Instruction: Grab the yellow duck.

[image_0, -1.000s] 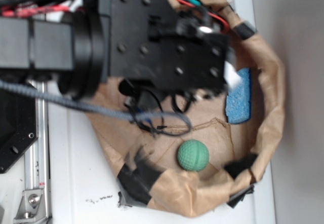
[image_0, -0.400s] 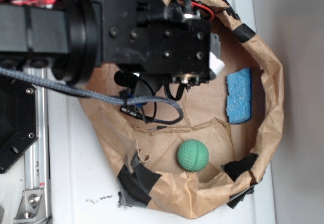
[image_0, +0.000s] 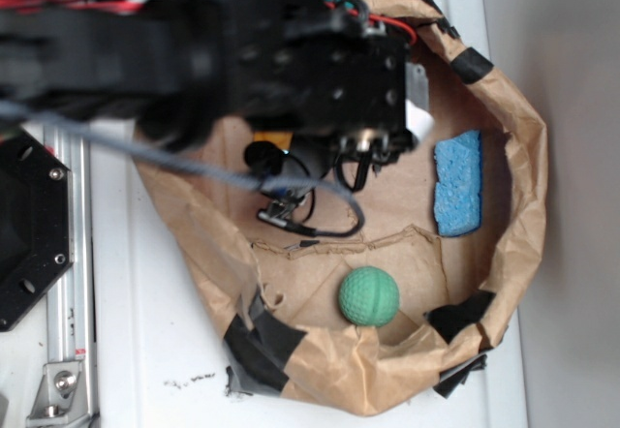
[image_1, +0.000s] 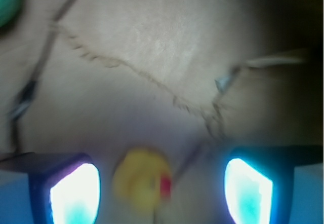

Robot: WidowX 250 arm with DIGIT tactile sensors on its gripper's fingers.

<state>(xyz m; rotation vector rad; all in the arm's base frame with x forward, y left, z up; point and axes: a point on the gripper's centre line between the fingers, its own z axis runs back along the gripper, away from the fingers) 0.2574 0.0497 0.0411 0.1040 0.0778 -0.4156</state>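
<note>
From my wrist view the duck (image_1: 143,181) sits on the brown paper between the two bright fingers (image_1: 76,193) of my tool (image_1: 161,192), nearer the left one, its red beak mark turned toward the right finger. The tool is spread wide and holds nothing; there is clear paper on both sides of the duck. In the exterior view the arm (image_0: 242,55) covers most of the duck, with only a sliver of yellow (image_0: 274,139) showing under it, inside the paper bag (image_0: 528,186); the ball (image_0: 369,296) and sponge (image_0: 456,183) lie well apart from it. I judge the step in hand to be the final descent. To do it well I would shift slightly so the duck is centred, drop straight down, then close gently, since the soft duck could squirt out.
</note>
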